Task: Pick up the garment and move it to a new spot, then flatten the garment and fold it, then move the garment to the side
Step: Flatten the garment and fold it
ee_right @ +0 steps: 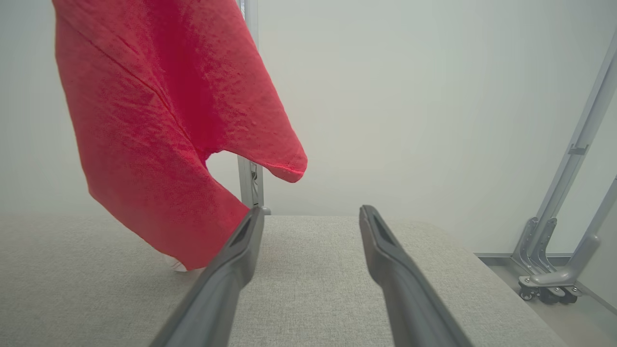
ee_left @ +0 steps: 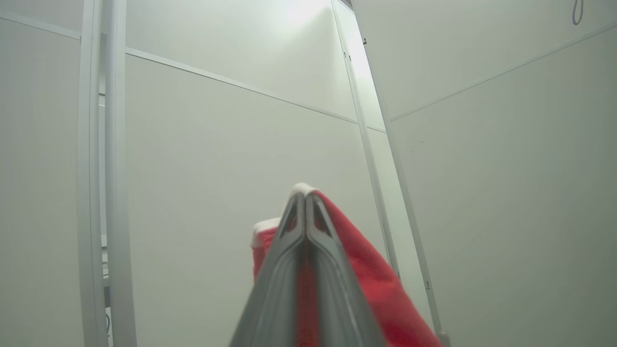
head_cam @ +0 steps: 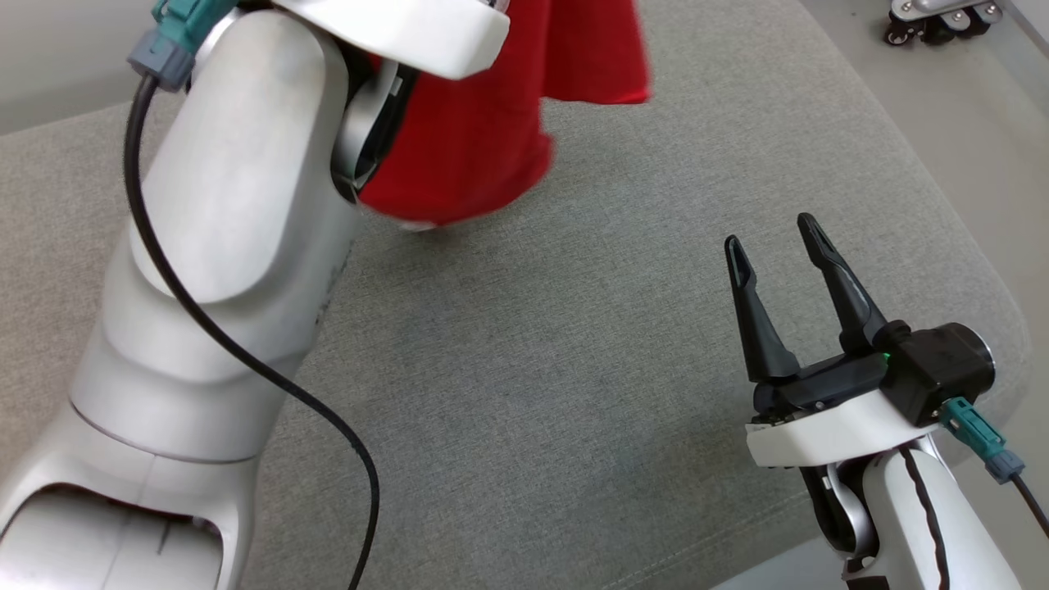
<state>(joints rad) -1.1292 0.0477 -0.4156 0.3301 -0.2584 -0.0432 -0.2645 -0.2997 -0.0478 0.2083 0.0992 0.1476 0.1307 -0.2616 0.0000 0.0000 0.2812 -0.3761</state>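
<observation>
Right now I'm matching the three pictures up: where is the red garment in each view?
Head view: red garment top centre, hanging beside the left forearm.
Left wrist view: bottom centre, pinched in the shut left claw.
Right wrist view: upper left, hanging left of the open right claw.
Shared landmark: the grey cushion, in the head and right wrist views.

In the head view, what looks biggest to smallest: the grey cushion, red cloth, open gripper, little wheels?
1. grey cushion
2. red garment and right gripper, about alike; gripper sits nearer
3. wheels
</observation>
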